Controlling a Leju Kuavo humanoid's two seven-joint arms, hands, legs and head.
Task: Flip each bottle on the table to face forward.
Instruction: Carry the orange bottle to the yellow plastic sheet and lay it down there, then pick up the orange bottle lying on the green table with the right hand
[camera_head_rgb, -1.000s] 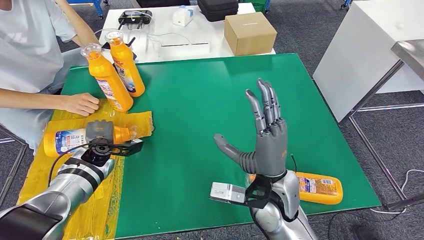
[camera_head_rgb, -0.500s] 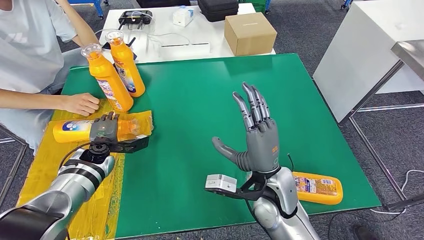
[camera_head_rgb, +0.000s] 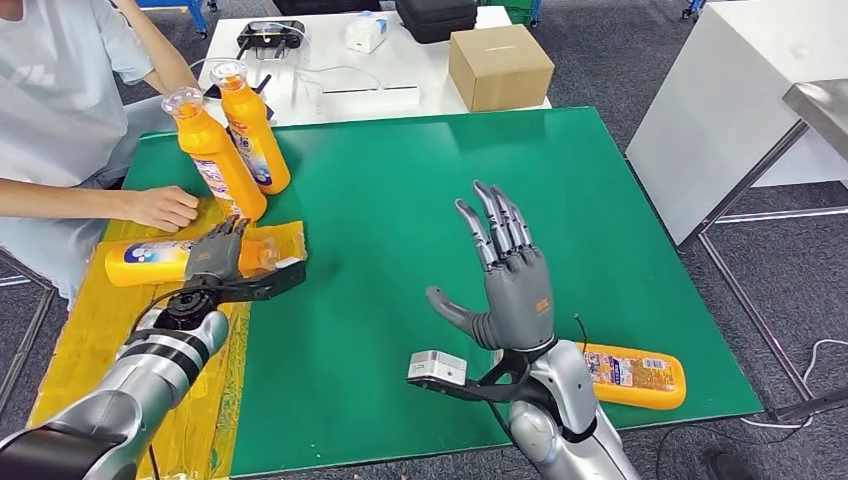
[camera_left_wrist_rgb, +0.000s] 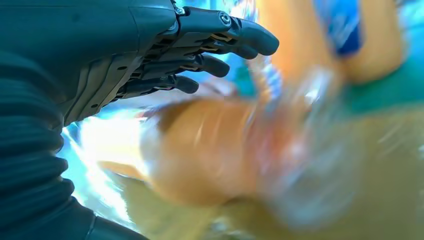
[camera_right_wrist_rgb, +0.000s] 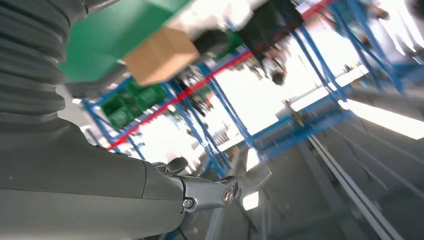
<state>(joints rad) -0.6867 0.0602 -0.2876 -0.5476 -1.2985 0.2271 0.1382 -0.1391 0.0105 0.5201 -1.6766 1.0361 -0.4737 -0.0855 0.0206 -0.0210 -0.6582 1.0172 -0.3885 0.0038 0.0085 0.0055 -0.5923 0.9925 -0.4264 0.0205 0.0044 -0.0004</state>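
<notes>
An orange bottle lies on its side on the yellow sheet at the table's left, its blue label facing up. My left hand hovers over its neck end with fingers stretched out straight, not wrapped around the blurred bottle. Two orange bottles stand upright at the far left. Another orange bottle lies flat near the front right edge, behind my right wrist. My right hand is raised over the green table, fingers spread and empty.
A person sits at the left with a hand resting on the table beside the upright bottles. Behind the green table is a white table with a cardboard box, cables and black cases. A white cabinet stands to the right.
My left hand has opened fully over the lying bottle and straightened its fingers; the bottle rolled a little and shifted slightly away. My right hand sank a little and drifted left.
</notes>
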